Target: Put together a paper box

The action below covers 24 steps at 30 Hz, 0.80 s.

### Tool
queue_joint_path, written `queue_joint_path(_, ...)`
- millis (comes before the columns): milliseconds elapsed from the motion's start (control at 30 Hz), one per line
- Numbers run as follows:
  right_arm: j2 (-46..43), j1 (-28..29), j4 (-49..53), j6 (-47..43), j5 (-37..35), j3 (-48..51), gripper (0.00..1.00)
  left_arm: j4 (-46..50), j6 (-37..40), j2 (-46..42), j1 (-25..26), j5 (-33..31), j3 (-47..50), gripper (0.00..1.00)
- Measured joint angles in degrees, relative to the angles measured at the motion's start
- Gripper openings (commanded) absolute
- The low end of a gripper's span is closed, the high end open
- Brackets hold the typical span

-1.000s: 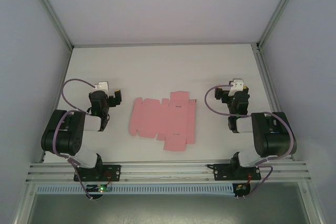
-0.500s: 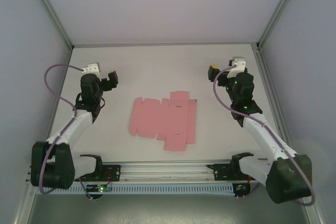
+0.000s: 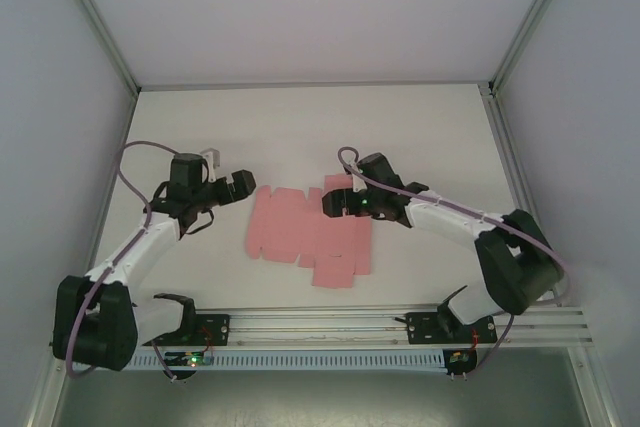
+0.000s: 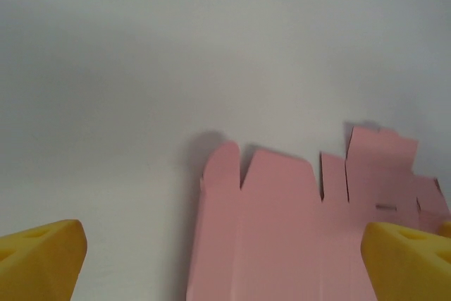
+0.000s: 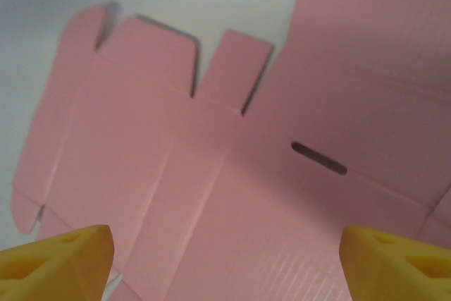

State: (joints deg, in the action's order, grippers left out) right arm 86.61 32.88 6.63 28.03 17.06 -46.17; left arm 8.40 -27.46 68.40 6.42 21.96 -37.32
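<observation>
Entry: the flat pink die-cut card sheet, the unfolded paper box (image 3: 310, 237), lies flat on the white table top (image 3: 300, 127), roughly mid-table and towards the near half, between the two arms. No panel is raised; we see flaps and tabs along its far and near edges, and one larger flap jutting out at the near side. The left gripper (image 3: 235, 185) sits just beside the sheet's far left corner, apart from the card as far as the top view shows. In the left wrist view its yellow fingertips (image 4: 42, 259) stand wide apart at the two lower corners of the picture, nothing between them; one is over bare table, the other over pink card. The sheet's rounded corner flap and the notches of its far edge lie ahead of them. The right gripper (image 3: 335, 202) is over the far right part of the sheet, by the far flap. In the right wrist view its yellow pads (image 5: 398, 262) are also set wide, gripping nothing, with the card spread out beneath and a narrow dark slot (image 5: 318, 158) cut in a panel ahead. The right pads do not touch the card but hang clear above it.
</observation>
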Motion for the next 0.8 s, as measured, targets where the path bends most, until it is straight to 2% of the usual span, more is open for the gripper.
queue_joint_path(200, 3.6, -0.3, -2.1, 0.8, 0.4, 2.4, 0.83, 0.3, -0.2, 10.7, 2.4, 7.4, 0.0, 1.0)
queue_joint_path(467, 4.6, -1.9, -7.5, 0.8, 1.3, 5.1, 0.83, -1.9, -0.5, 16.3, 4.5, 14.0, 0.1, 0.98)
queue_joint_path(633, 5.9, -2.0, -10.7, 0.6, 1.7, 5.1, 0.83, -8.0, -2.1, 18.2, 6.4, 19.3, 0.5, 0.78)
queue_joint_path(800, 6.5, -2.0, -12.8, 0.3, 1.9, 5.3, 0.83, -10.1, -2.8, 18.9, 7.1, 21.4, 0.3, 0.43)
